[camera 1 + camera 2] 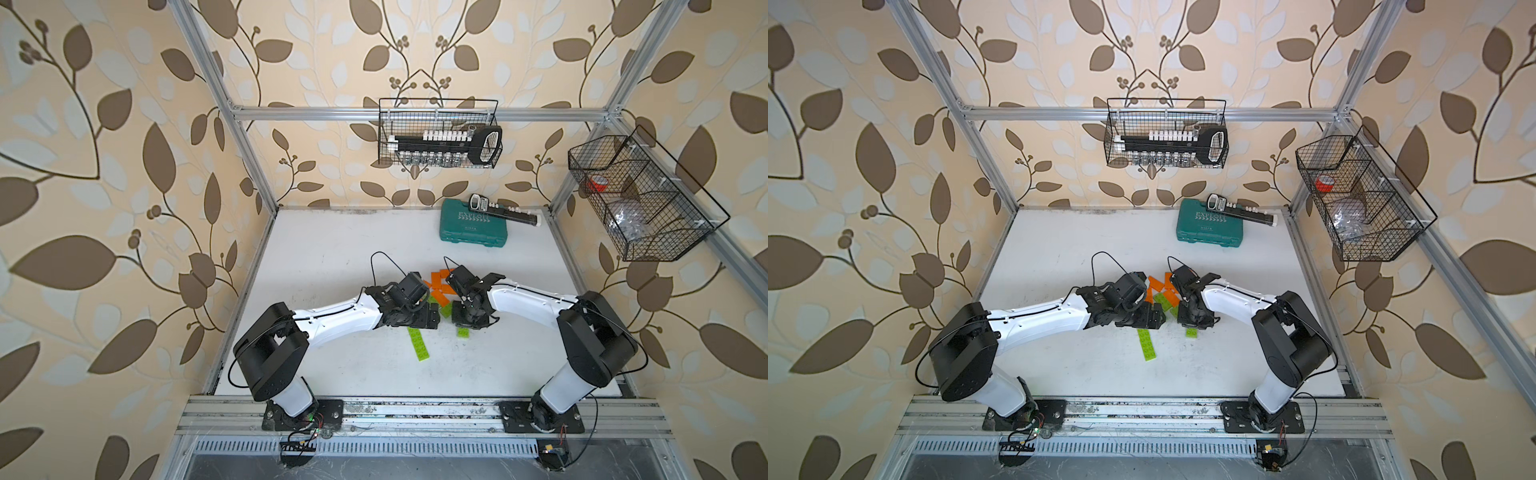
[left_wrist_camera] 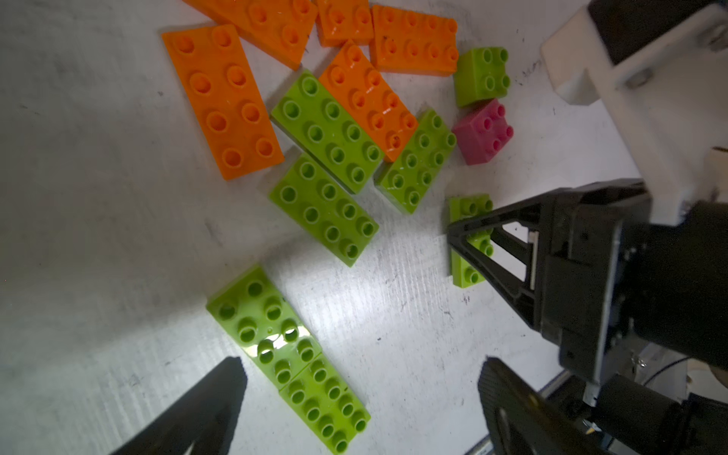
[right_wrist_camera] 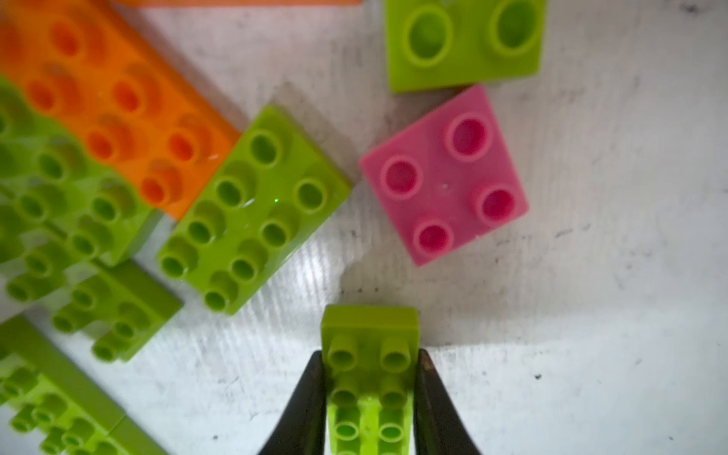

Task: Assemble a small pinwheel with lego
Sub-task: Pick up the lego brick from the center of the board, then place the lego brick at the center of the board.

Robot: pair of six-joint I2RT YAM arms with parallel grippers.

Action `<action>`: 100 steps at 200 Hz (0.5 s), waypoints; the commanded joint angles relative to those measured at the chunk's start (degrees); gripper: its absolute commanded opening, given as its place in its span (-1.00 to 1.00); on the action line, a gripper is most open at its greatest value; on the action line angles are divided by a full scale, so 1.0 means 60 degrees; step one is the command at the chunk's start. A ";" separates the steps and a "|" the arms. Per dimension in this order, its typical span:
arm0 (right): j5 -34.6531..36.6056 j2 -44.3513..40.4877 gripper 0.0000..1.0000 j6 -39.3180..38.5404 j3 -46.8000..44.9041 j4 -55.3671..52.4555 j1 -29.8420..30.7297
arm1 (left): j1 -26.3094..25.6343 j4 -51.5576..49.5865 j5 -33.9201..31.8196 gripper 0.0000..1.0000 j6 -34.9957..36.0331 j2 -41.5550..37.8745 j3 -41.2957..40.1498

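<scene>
- Top view — bricks (image 1: pixel 439 286) heaped close beside the left gripper (image 1: pixel 428 319) and right gripper (image 1: pixel 462 318); finger state unclear here.
- Left wrist — left fingers (image 2: pixel 220 394) wide, joined green pair (image 2: pixel 275 335) between them.
- Right wrist — right fingers (image 3: pixel 311 394) pinch the single green brick (image 3: pixel 370 327) by its long sides; likely light, stiff, slick.

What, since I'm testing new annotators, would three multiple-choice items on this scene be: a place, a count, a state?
1. The teal case lies: A in a basket; B under an arm; C at the far end of the table.
2. Studs on the pink brick: A two; B four; C eight.
3. The right pincer is: A closed around a green brick; B wide open; C gripping the pink brick.
Answers: C, seen in both top views; B, four studs show; A, its fingers flank and touch the brick's sides.
</scene>
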 commanded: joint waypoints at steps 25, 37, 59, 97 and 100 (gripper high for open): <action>0.0145 -0.0227 -0.47 -0.2161 0.0258 -0.0082 0.1460 | -0.0350 0.0822 0.0385 0.89 -0.1084 -0.0724 -0.0909; 0.0232 -0.0028 -0.46 -0.2368 0.0486 -0.0177 0.1755 | -0.0350 0.0971 0.0224 0.88 -0.1402 -0.1103 -0.1395; 0.0211 0.0260 -0.46 -0.2529 0.0808 -0.0272 0.2023 | -0.0278 0.1202 -0.0024 0.88 -0.2043 -0.1994 -0.2317; -0.0062 0.0678 -0.47 -0.2682 0.1087 -0.0249 0.2205 | 0.0321 0.1637 0.0090 0.88 -0.2790 -0.3267 -0.3882; -0.0075 0.0721 -0.46 -0.2686 0.1111 -0.0257 0.2232 | 0.0393 0.1659 0.0136 0.88 -0.2829 -0.3349 -0.3957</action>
